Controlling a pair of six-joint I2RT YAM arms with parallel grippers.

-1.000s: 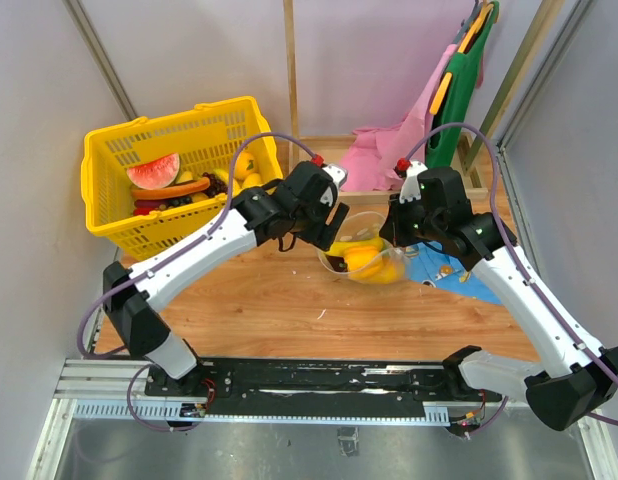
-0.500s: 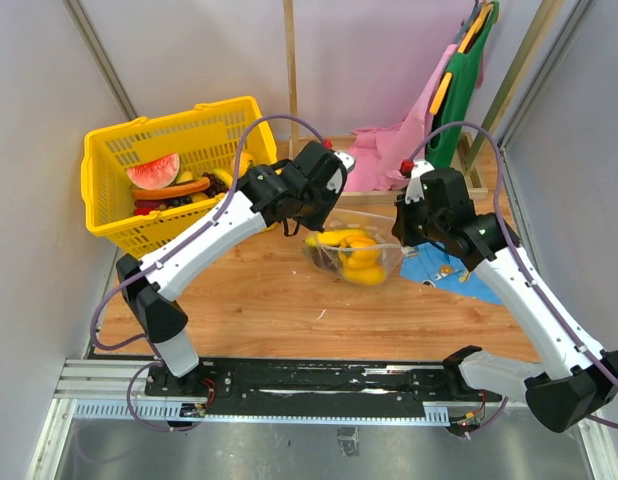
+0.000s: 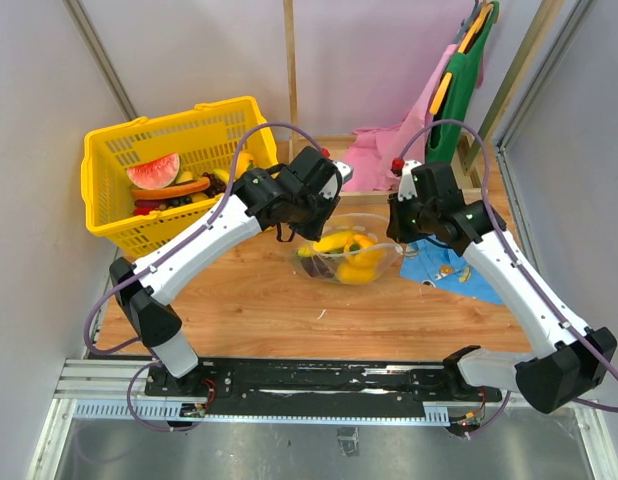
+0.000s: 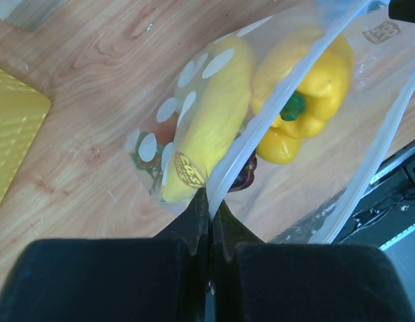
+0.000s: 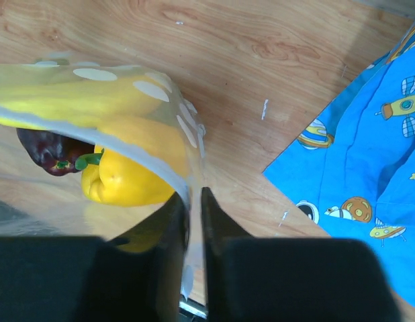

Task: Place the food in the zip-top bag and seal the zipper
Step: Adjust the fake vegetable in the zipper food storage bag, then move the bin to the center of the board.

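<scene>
The left gripper [image 4: 209, 196] has its jaws pressed together on the white zipper [image 4: 288, 111] at one end of the zip-top bag [image 3: 351, 262]. The right gripper [image 5: 194, 196] is slightly open around the same strip at the other end (jaws almost touching). The bag stretches between them over the table [image 3: 259, 300], with the banana [image 4: 207, 114], yellow pepper [image 4: 308, 80] and dark purple piece [image 5: 43, 149] inside.
</scene>
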